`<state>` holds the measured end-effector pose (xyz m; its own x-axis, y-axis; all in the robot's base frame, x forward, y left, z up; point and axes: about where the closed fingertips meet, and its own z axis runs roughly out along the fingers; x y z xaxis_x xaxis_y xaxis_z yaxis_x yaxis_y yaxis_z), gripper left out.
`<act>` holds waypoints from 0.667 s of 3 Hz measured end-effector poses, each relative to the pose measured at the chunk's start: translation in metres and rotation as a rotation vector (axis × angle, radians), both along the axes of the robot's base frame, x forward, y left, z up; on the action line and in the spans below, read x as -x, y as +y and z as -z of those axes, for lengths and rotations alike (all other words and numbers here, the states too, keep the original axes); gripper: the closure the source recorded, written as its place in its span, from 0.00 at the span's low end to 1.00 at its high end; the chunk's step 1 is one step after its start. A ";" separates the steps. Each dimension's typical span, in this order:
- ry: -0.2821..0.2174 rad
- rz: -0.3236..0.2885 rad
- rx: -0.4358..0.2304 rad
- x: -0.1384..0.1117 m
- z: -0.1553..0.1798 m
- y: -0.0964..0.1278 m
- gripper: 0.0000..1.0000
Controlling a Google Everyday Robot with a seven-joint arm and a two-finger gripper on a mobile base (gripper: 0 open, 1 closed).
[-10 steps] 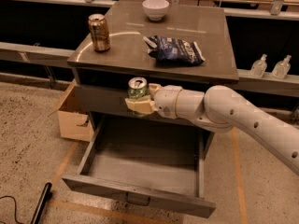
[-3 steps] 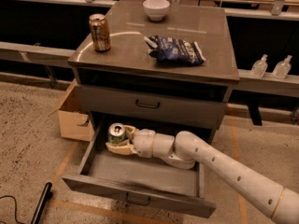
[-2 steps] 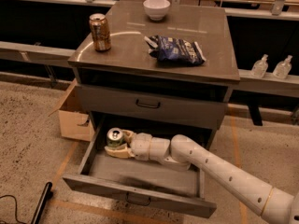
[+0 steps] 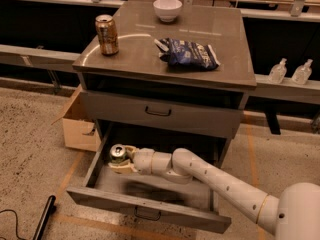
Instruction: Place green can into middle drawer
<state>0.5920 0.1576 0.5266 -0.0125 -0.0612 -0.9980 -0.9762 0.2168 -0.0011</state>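
Well, pretty far along by the look of it. Got the middle drawer (image 4: 150, 204) pulled wide open below the table's (image 4: 220, 34) front edge, so no opening left to do. Found the gripper (image 4: 119, 164) reaching in at the drawer's left end, down under the table's front-left corner, clamped round the green can (image 4: 118, 153) with the silver top facing up. Hard to say whether touching the drawer floor or hanging just above it, too murky down there, but guessing just above.

So, pickup and carry done, and already down between the drawer walls. Left to do, judging from here: set it on the bare floor, let go, ease the arm out without tipping it. Maybe shut the drawer afterwards, though not asked for in the task.

Worth noting up top: gold can (image 4: 107, 35) near the table's front-left corner, white bowl (image 4: 167, 9) at the back edge, blue snack bag (image 4: 187, 54) about mid-table towards the front. None of that in the way. Closed upper drawer front (image 4: 200, 121) with its black handle right above the arm, so not much headroom for backing out. Cardboard box (image 4: 80, 129) on the floor beside the table's left edge, and two clear bottles (image 4: 277, 71) off past the right edge.
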 end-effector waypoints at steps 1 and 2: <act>0.007 -0.017 0.024 -0.014 0.028 0.009 1.00; 0.012 -0.021 0.038 -0.026 0.050 0.012 1.00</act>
<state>0.6176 0.1693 0.4768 -0.0230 -0.0993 -0.9948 -0.9806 0.1962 0.0031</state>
